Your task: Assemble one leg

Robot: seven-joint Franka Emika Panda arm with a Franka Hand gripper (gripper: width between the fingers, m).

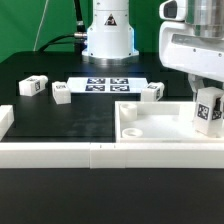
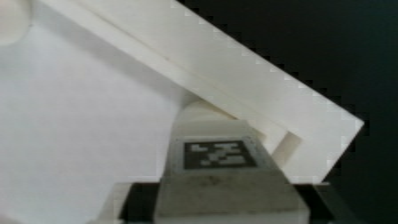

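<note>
My gripper is shut on a leg, a small white post with a black-and-white tag. It holds the leg upright over the near corner of the white tabletop panel, on the exterior view's right. In the wrist view the leg sits between the dark fingers, just above the panel's flat surface beside its raised rim. I cannot tell whether the leg touches the panel. Three more legs lie on the black table.
The marker board lies flat in front of the robot base. A low white wall runs across the table, with a short piece at the exterior view's left.
</note>
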